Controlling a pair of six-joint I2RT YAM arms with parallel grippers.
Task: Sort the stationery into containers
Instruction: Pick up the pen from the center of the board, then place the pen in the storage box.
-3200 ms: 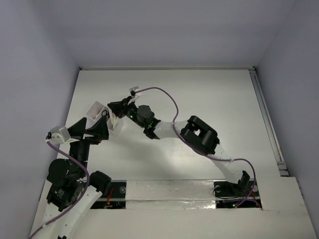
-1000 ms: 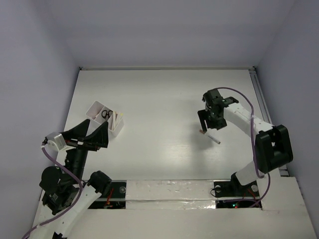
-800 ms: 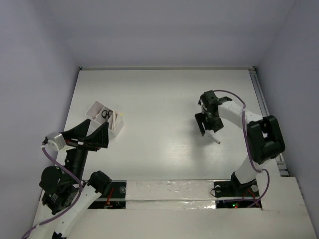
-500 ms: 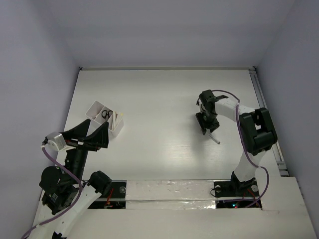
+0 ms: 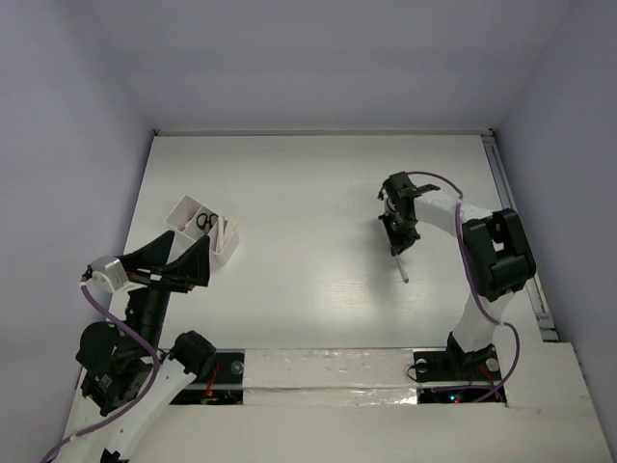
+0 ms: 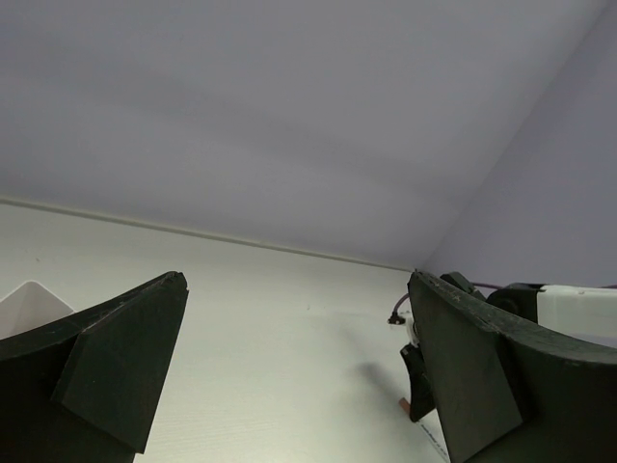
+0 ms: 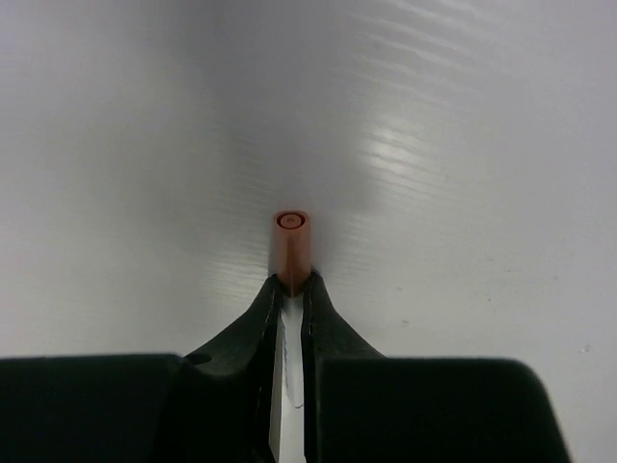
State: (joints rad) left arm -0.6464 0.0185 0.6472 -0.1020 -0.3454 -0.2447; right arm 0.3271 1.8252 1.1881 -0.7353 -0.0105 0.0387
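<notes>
Pen, red-brown end: pinched in right gripper.
Your grip sits near one end; it may pivot loose.

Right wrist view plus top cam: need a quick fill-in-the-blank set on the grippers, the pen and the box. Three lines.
1. The right gripper is ___ on the pen with the red-brown end.
2. The left gripper is ___, with nothing between its jaws.
3. The scissors sit in the white box, on the ___ side of the top external view.

Missing words: shut; open; left
</notes>
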